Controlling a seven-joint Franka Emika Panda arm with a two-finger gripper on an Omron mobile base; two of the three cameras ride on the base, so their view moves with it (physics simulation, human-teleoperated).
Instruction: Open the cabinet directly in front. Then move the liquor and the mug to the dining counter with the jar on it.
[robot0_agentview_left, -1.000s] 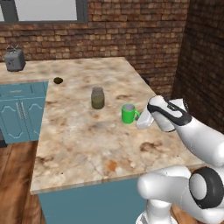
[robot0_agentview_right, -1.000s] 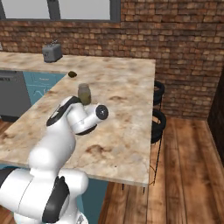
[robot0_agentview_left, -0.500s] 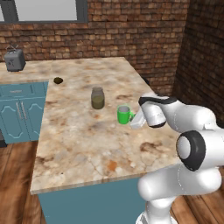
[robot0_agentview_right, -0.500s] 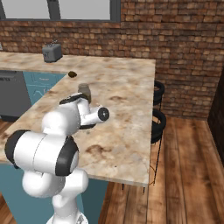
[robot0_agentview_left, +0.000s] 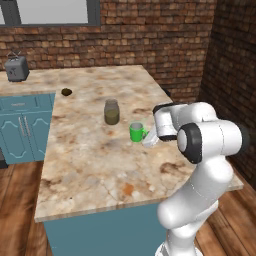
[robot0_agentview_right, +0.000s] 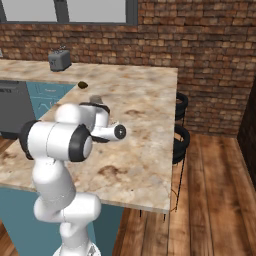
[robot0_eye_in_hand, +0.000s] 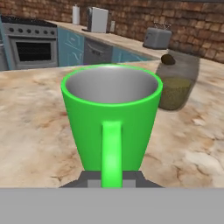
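Note:
The bright green mug (robot0_agentview_left: 136, 132) is upright low over the dining counter (robot0_agentview_left: 100, 165), just right of the jar (robot0_agentview_left: 111, 111); I cannot tell whether its base touches the stone. My gripper (robot0_agentview_left: 150, 138) reaches in from the right and is shut on the mug's side handle. In the hand view the mug (robot0_eye_in_hand: 111, 113) fills the middle, its handle facing me between my gripper's (robot0_eye_in_hand: 111, 179) fingertips, with the jar (robot0_eye_in_hand: 177, 83) behind it to the right. From the right base view my arm hides the mug, and the jar's lid (robot0_agentview_right: 95, 99) peeks over it. The liquor and the cabinet are out of view.
A grey toaster (robot0_agentview_left: 16, 69) stands on the far counter and a small dark thing (robot0_agentview_left: 66, 91) lies near the dining counter's back left corner. Teal base cabinets (robot0_agentview_left: 22, 125) stand left. Black stools (robot0_agentview_right: 181, 136) line the counter's right side. An oven (robot0_eye_in_hand: 33, 43) shows beyond.
My arm has folded in and carried the mug leftward over the counter, closer to the jar. The jar has stayed where it was.

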